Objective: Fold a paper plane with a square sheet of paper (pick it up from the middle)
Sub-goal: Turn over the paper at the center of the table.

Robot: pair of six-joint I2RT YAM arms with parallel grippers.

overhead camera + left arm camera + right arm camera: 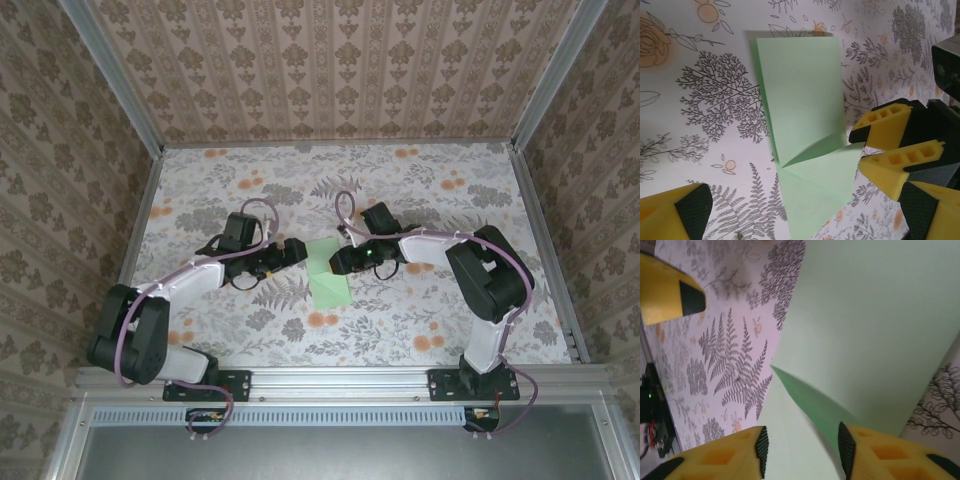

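Treat square sheet of paper (pixel 800 100), middle of table (pixel 200 335), as light, limp, crease-prone; nip its lifted flap edge, between half-closed, unclamped jaws of right gripper (pixel 858 148); note left gripper (pixel 299 249) spread wide, empty.

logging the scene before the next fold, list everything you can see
sheet of paper: 1, pale green, partly folded, table centre
table: 1, white with grey and orange floral print
walls: 3, brown patterned, around the table
frame rail: 1, silver, near edge
arms: 2, black and white, mounted at the rail
left gripper: 1, yellow and black, open, left of the paper
right gripper: 1, yellow and black, jaws apart at the paper's right edge
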